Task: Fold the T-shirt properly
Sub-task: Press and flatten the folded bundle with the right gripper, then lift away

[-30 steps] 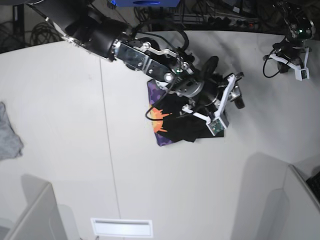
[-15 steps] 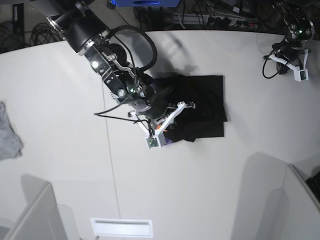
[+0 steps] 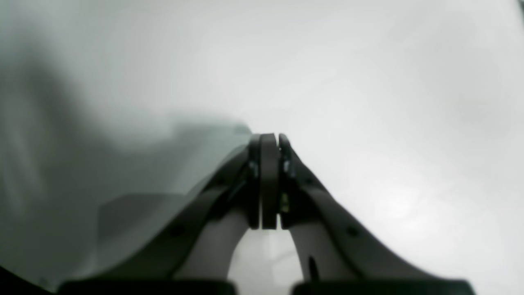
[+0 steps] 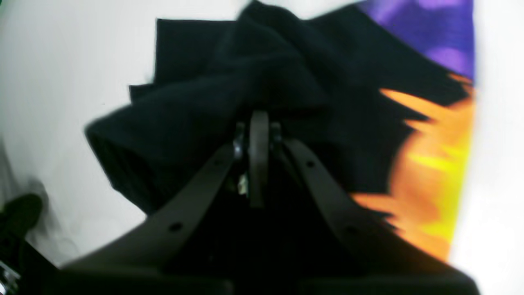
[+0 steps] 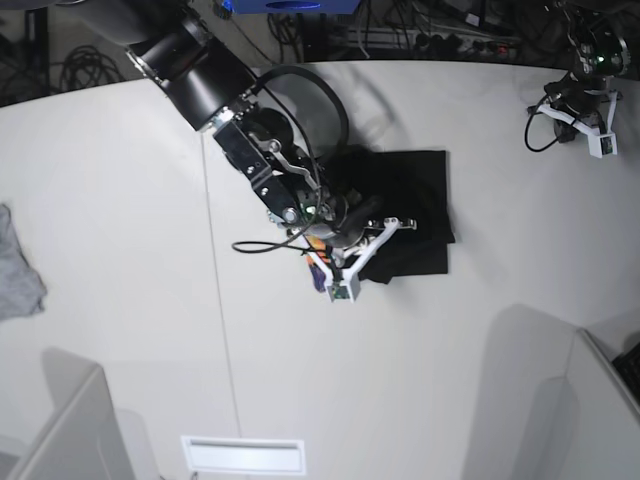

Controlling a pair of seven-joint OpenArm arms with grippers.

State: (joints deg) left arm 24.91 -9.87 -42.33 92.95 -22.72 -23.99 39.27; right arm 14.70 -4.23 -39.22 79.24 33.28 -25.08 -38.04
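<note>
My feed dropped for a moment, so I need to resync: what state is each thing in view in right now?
T-shirt: folded into a black block on the table, one bunched edge lifted, orange and purple print showing at its left side.
Right gripper: shut on a bunched fold of the T-shirt.
Left gripper: shut, holding nothing, parked over bare table far from the shirt.
Grey cloth: crumpled at the table's left edge, untouched.

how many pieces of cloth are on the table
2. The black T-shirt lies folded near the table's middle, with the right gripper shut on a bunch of it. A small grey cloth sits at the base view's left edge, partly cut off.
</note>
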